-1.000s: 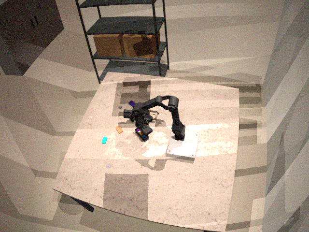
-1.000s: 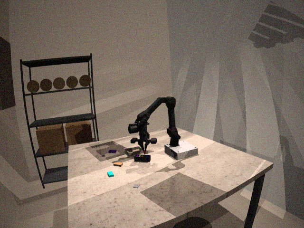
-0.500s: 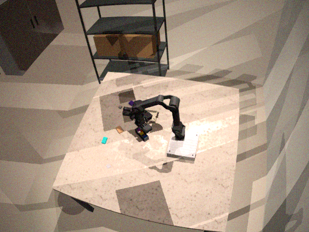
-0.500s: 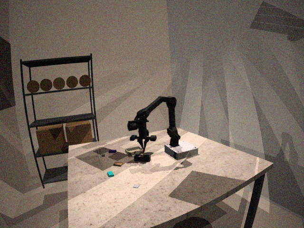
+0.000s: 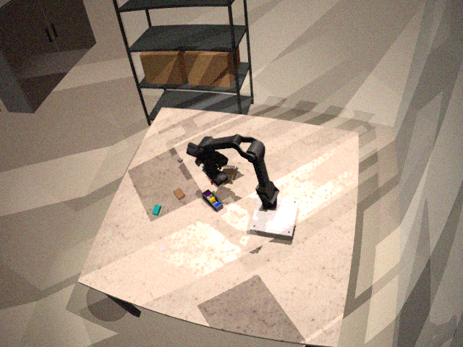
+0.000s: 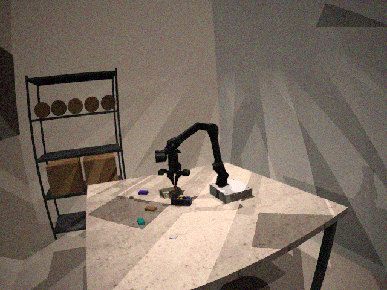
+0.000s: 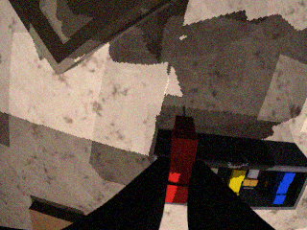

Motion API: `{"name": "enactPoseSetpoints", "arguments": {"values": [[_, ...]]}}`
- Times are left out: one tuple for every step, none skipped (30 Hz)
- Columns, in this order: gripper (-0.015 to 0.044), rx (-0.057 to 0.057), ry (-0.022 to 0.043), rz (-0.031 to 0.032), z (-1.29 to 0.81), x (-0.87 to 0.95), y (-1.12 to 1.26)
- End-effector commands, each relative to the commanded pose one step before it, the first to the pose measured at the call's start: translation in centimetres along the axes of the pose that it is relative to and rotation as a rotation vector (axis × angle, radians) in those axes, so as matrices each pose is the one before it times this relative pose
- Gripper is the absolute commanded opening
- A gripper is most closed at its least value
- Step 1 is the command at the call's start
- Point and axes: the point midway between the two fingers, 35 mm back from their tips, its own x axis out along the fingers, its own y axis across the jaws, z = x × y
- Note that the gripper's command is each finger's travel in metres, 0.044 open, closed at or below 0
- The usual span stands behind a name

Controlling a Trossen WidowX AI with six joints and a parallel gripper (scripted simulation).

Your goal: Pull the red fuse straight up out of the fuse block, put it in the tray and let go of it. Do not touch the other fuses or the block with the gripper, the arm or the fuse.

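My gripper [image 5: 215,180] [image 6: 174,184] [image 7: 179,169] is shut on the red fuse [image 5: 212,181] [image 6: 175,187] [image 7: 183,153] and holds it upright in the air, clear of the block. The dark fuse block [image 5: 218,207] [image 6: 178,203] [image 7: 282,151] lies on the table just below and to one side of the gripper. It holds a purple fuse [image 5: 207,194], a yellow fuse [image 5: 212,199] [image 7: 237,182] and a blue fuse [image 5: 216,204] [image 7: 283,188]. The shallow tray [image 5: 234,173] [image 6: 164,193] [image 7: 45,33] lies beyond the block; in the wrist view it is at the top left, apart from the fuse.
A brown block [image 5: 179,194] [image 6: 150,208], a teal block [image 5: 156,210] [image 6: 140,221] and a purple block [image 6: 143,192] lie on the table left of the fuse block. The arm's white base [image 5: 274,220] [image 6: 231,191] stands to the right. A shelf rack [image 5: 187,56] stands behind the table.
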Motion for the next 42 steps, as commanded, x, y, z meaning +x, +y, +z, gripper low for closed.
{"name": "enactPoseSetpoints", "arguments": {"values": [[0.0, -0.0022, -0.00644, 0.00207, 1.506, -0.026, 1.387], [0.0, 0.0, -0.00049, 0.00033, 0.455, 0.001, 0.376], [0.0, 0.0, -0.00049, 0.00031, 0.465, 0.002, 0.369], [0.0, 0.0, -0.00049, 0.00028, 0.475, 0.004, 0.361], [0.0, 0.0, -0.00049, 0.00026, 0.484, 0.006, 0.353], [0.0, 0.0, -0.00049, 0.00023, 0.494, 0.007, 0.345], [0.0, 0.0, -0.00049, 0.00021, 0.503, 0.009, 0.337], [0.0, 0.0, -0.00049, 0.00019, 0.512, 0.011, 0.328], [0.0, 0.0, -0.00048, 0.00016, 0.521, 0.012, 0.319], [0.0, 0.0, -0.00048, 0.00014, 0.53, 0.014, 0.31], [0.0, 0.0, -0.00047, 0.00012, 0.539, 0.016, 0.301], [0.0, 0.0, -0.00047, 0.00009, 0.547, 0.018, 0.292], [0.0, 0.0, -0.00046, 0.00007, 0.555, 0.019, 0.282], [0.0, 0.0, -0.00045, 0.00005, 0.564, 0.021, 0.272], [0.0, 0.0, -0.00045, 0.00003, 0.571, 0.023, 0.262], [0.0, 0.0, -0.00036, 0.00001, 0.477, 0.02, 0.208], [0.0, 0.0, -0.00021, 0.0, 0.289, 0.013, 0.122], [0.0, 0.0, -0.00007, 0.0, 0.097, 0.004, 0.04], [0.0, 0.0, 0.0, 0.0, 0.0, 0.0, 0.0], [0.0, 0.0, 0.0, 0.0, 0.0, 0.026, 0.002], [0.0, 0.0, 0.0, 0.0, 0.0, 0.079, 0.005], [0.0, 0.0, 0.0, 0.0, -0.001, 0.132, 0.008], [0.0, 0.0, 0.00001, 0.0, -0.001, 0.163, 0.009], [0.0, 0.0, 0.00001, 0.0, -0.001, 0.163, 0.008], [0.0, 0.0, 0.00001, 0.0, -0.001, 0.163, 0.007], [0.0, 0.0, 0.00001, 0.0, -0.001, 0.163, 0.006], [0.0, 0.0, 0.00001, 0.0, 0.0, 0.162, 0.005], [0.0, 0.0, 0.00001, 0.0, 0.0, 0.162, 0.004], [0.0, 0.0, 0.0, 0.0, 0.0, 0.162, 0.003], [0.0, 0.0, 0.0, 0.0, 0.0, 0.162, 0.002], [0.0, 0.0, 0.0, -0.00001, 0.0, 0.162, 0.001], [0.0, 0.0, 0.0, -0.00001, 0.0, 0.162, 0.0], [0.0, 0.0, 0.0, -0.00001, 0.0, 0.162, 0.0], [0.0, 0.0, 0.0, -0.00001, 0.0, 0.161, -0.001], [0.0, 0.0, 0.0, -0.00001, 0.0, 0.161, -0.002], [0.0, 0.0, 0.0, -0.00001, 0.0, 0.161, -0.003], [0.0, 0.0, 0.0, -0.00001, 0.0, 0.161, -0.004], [0.0, 0.0, 0.0, -0.00001, 0.0, 0.161, -0.005], [0.0, 0.0, 0.0, -0.00001, 0.0, 0.16, -0.006], [0.0, 0.0, 0.0, -0.00001, 0.0, 0.16, -0.007], [0.0, 0.0, 0.0, -0.00002, 0.001, 0.16, -0.008], [0.0, 0.0, 0.0, -0.00002, 0.001, 0.16, -0.009]]}}
